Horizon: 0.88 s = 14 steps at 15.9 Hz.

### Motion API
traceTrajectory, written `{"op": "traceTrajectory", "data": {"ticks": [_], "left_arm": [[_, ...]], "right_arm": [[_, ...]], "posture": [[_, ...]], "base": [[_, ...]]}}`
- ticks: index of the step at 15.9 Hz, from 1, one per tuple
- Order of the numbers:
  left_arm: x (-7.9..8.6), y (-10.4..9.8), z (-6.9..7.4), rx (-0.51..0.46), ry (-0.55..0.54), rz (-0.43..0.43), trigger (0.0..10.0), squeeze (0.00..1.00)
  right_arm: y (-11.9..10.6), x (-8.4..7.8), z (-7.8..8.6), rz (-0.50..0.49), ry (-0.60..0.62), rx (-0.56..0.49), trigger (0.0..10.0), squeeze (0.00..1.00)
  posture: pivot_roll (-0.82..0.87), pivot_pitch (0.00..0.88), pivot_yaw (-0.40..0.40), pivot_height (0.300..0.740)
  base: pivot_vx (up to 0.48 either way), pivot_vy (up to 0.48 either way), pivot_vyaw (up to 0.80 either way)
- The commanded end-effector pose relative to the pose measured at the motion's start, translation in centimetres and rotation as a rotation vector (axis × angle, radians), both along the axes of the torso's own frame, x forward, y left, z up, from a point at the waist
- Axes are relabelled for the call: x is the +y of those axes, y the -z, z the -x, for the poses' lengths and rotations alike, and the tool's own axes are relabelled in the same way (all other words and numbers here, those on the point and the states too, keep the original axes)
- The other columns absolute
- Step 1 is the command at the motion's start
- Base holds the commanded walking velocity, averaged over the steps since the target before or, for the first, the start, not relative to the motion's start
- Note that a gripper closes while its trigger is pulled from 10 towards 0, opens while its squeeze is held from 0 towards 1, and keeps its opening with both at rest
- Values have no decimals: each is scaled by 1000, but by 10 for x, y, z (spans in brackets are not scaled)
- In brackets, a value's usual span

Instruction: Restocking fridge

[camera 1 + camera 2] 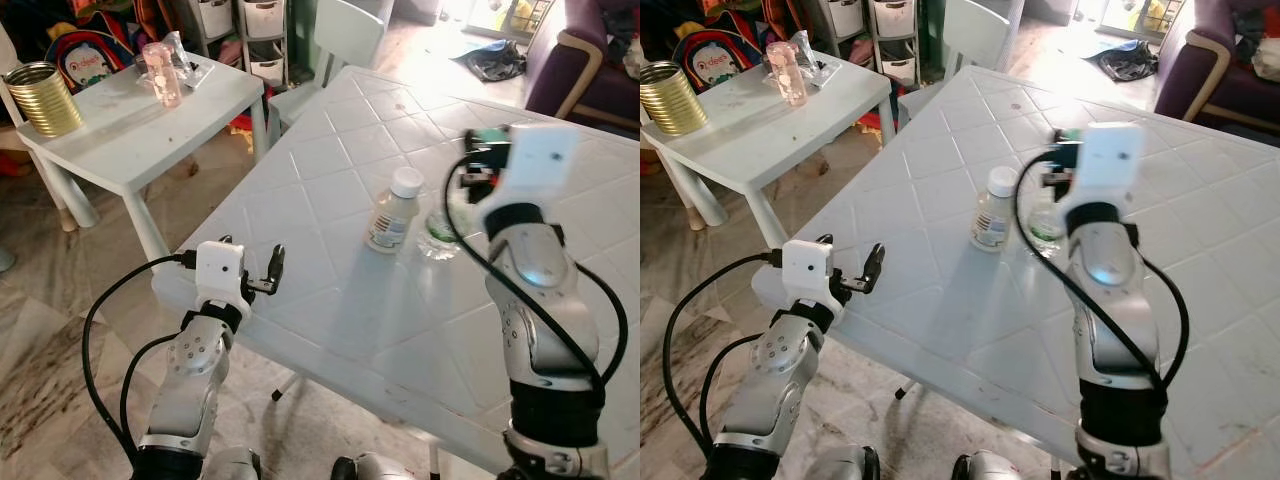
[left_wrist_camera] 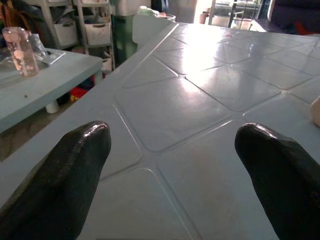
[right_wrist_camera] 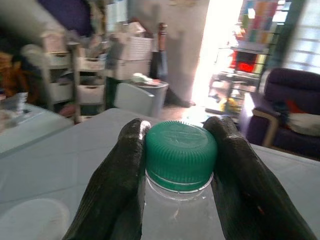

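A clear plastic bottle with a green cap stands on the white tiled table. Its base shows just right of a small white-capped bottle with a label. My right gripper is shut on the green-capped bottle, one black finger on each side of the cap. In the eye views the right wrist housing hides most of that grip. My left gripper hovers low over the table's near left corner. It is open, its fingertips wide apart with nothing between them.
A low white side table stands to the left with a gold tin, a pink bottle and a plastic packet. A white chair is behind the table and a purple armchair at the far right. Storage drawers line the back.
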State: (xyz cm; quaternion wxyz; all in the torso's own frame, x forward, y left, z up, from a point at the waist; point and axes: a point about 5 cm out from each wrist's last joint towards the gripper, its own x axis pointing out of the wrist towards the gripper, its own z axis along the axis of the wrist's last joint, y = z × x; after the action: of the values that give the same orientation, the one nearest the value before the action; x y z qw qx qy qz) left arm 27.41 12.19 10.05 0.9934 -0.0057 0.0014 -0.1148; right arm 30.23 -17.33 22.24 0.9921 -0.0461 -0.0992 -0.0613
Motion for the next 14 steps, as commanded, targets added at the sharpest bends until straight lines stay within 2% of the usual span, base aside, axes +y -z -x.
{"op": "traceTrajectory", "data": {"ticks": [1, 4, 8, 11, 14], "left_arm": [[0, 2, -1, 18, -1, -7, 10000, 0], [1, 3, -1, 25, -5, -14, 10000, 0], [1, 2, -2, 19, -6, -17, 10000, 0], [1, 2, -3, 22, -8, -15, 10000, 0], [1, 2, -4, 21, -7, -16, 10000, 0]], "right_arm": [[32, -17, 2, 17, 109, 143, 10000, 0], [23, -12, 6, 91, 96, 56, 10000, 0], [21, -4, 5, 88, 53, 35, 10000, 0], [27, -9, 7, 63, 60, 48, 10000, 0], [28, -5, 6, 44, 38, 49, 10000, 0]], "posture": [[36, 97, -32, 740], [32, 93, -31, 740], [32, 92, -34, 740], [29, 97, -31, 740], [29, 99, -29, 740]], "base": [[0, 0, 0], [-82, 0, 0], [-265, 0, 0], [-300, 0, 0], [-311, 0, 0]]}}
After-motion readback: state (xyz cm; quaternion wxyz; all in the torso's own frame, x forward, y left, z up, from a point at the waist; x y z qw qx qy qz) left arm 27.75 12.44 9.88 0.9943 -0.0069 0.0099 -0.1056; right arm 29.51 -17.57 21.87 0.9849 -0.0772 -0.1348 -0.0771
